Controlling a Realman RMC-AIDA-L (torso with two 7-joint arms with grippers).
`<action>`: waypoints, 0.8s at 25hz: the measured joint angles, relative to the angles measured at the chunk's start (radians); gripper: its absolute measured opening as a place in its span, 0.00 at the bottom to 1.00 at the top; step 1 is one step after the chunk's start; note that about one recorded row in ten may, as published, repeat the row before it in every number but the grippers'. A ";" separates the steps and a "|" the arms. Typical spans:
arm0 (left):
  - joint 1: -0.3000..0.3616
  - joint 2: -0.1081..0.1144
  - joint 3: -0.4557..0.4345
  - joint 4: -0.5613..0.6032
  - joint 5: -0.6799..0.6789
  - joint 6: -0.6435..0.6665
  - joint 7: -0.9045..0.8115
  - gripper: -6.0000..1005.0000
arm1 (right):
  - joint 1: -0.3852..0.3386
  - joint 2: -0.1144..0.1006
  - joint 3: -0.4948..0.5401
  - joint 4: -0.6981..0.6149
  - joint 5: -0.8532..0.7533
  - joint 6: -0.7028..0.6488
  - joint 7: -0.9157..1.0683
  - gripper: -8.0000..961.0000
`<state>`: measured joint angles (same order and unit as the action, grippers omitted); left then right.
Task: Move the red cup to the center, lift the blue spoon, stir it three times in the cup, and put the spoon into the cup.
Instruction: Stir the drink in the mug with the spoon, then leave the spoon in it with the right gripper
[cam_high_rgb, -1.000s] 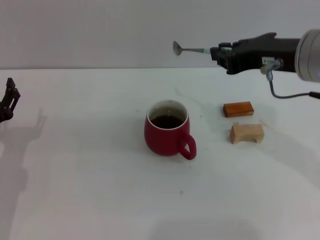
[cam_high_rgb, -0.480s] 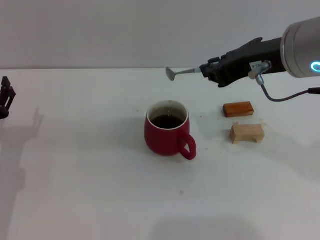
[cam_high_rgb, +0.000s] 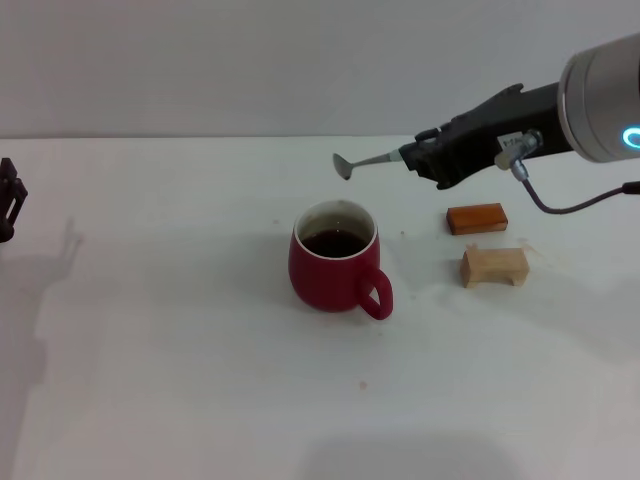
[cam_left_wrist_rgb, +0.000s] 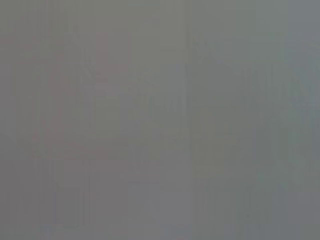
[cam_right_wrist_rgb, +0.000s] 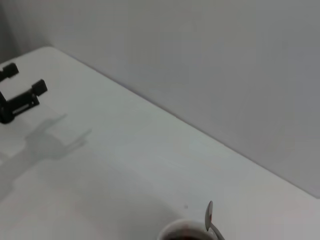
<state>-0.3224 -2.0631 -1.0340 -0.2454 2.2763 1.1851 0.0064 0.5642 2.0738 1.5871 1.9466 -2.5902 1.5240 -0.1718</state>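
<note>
The red cup (cam_high_rgb: 335, 266) stands upright at the table's middle, dark liquid inside, its handle toward the front right. Its rim shows at the edge of the right wrist view (cam_right_wrist_rgb: 181, 232). My right gripper (cam_high_rgb: 415, 157) is shut on the blue spoon (cam_high_rgb: 366, 161) and holds it in the air behind and above the cup. The grey bowl points left and tilts slightly down, and most of the handle is hidden in the fingers. The spoon's bowl also shows in the right wrist view (cam_right_wrist_rgb: 209, 216). My left gripper (cam_high_rgb: 8, 200) is parked at the far left edge, open and empty.
An orange-brown flat block (cam_high_rgb: 476, 218) and a light wooden block (cam_high_rgb: 493, 266) lie right of the cup, below my right arm. The white table (cam_high_rgb: 180, 350) meets a grey wall behind. The left wrist view shows only plain grey.
My right gripper has come down and to the left with the spoon, so its bowl now hangs lower and closer to the cup. The left gripper has drifted slightly left.
</note>
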 joint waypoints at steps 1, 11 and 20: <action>0.000 0.000 0.000 0.000 0.000 0.000 0.000 0.84 | 0.001 0.000 -0.002 0.004 -0.007 0.011 0.002 0.14; 0.009 -0.001 0.000 0.000 0.000 0.012 -0.003 0.84 | 0.004 0.002 -0.027 0.005 -0.021 0.055 0.020 0.14; 0.016 -0.002 0.000 -0.001 0.000 0.020 -0.003 0.84 | 0.002 0.003 -0.059 -0.051 -0.021 0.050 0.022 0.14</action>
<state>-0.3066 -2.0648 -1.0338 -0.2461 2.2763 1.2051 0.0031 0.5666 2.0772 1.5278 1.8960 -2.6113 1.5738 -0.1503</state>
